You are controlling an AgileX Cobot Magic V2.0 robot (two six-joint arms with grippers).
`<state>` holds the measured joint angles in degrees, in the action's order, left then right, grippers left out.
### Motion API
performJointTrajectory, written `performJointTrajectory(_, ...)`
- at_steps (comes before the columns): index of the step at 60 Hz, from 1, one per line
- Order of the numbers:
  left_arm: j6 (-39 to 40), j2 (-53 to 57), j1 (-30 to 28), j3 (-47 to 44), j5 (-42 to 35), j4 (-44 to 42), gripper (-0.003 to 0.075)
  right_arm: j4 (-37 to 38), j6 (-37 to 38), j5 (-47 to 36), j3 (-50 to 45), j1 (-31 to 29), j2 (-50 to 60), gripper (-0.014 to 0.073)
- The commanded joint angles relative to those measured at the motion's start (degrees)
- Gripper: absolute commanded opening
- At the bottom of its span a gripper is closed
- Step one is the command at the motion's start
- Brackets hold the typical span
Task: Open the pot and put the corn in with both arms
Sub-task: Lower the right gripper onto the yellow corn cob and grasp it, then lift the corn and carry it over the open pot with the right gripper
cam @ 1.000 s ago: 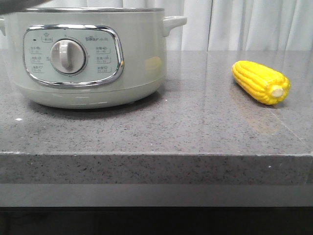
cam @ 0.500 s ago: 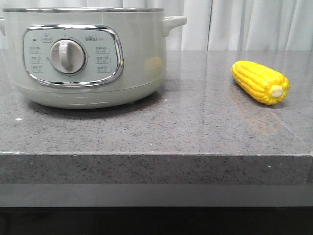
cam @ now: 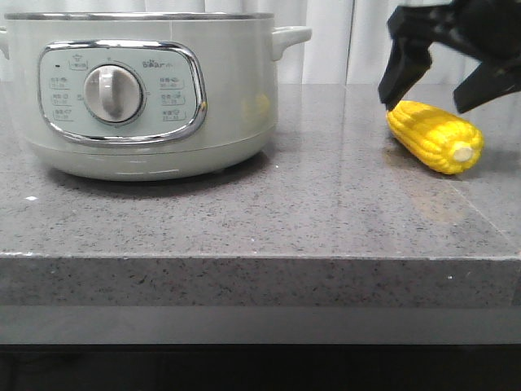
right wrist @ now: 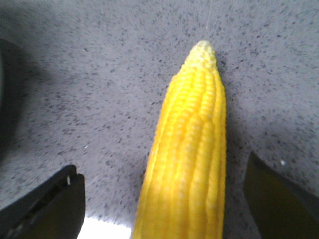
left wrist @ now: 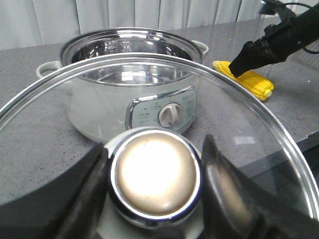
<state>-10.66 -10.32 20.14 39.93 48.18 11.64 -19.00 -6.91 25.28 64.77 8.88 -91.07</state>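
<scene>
The pot (cam: 146, 90) stands at the left of the grey counter, open, its shiny metal inside showing in the left wrist view (left wrist: 132, 74). My left gripper (left wrist: 154, 179) is shut on the metal knob (left wrist: 154, 174) of the glass lid (left wrist: 209, 72), held off the pot and clear of it; this gripper is out of the front view. The corn (cam: 435, 137) lies on the counter at the right, stub end toward the front. My right gripper (cam: 444, 91) is open just above it, one finger on each side of the cob (right wrist: 192, 159), not touching.
The speckled grey stone counter (cam: 269, 220) ends in a front edge (cam: 260, 259) close below the pot and corn. White curtains (cam: 383, 41) hang behind. The right arm (left wrist: 279, 37) reaches over the counter beside the pot.
My right gripper has come into the front view from the upper right and now sits over the corn. The dark edge above the pot's left rim is gone. Pot and corn have not moved.
</scene>
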Motion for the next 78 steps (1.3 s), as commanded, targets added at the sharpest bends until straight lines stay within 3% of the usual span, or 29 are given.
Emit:
performJointTrajectory(1,0.5,-0.7,0.4,1.9,-8.7,1.6,0.0218,-0.8,-0.4,-1.4,3.3,0.1,-0.3,0.0654)
performJointTrajectory(6,0.5,-0.7,0.4,1.9,-8.7,1.6,0.0218,-0.8,-0.4,-1.4,3.4,0.1,-0.8,0.0617)
performJointTrajectory(19,0.5,-0.7,0.4,1.9,-8.8,1.6,0.0209,-0.8,-0.4,-1.5,3.4,0.1,-0.8,0.0333)
performJointTrajectory(29,0.5,-0.7,0.4,1.9,-8.8,1.6,0.0209,-0.8,-0.4,-2.4,4.2,0.1,-0.3,0.0181)
performJointTrajectory(52,0.5,-0.7,0.4,1.9,-8.9,1.6,0.0209,-0.8,-0.9,-2.4,16.1,2.6,5.7,0.0156)
performJointTrajectory(78,0.5,-0.7,0.4,1.9,-8.9,1.6,0.0209,-0.8,-3.9,-6.9,32.9,23.9,-4.5,0.0156)
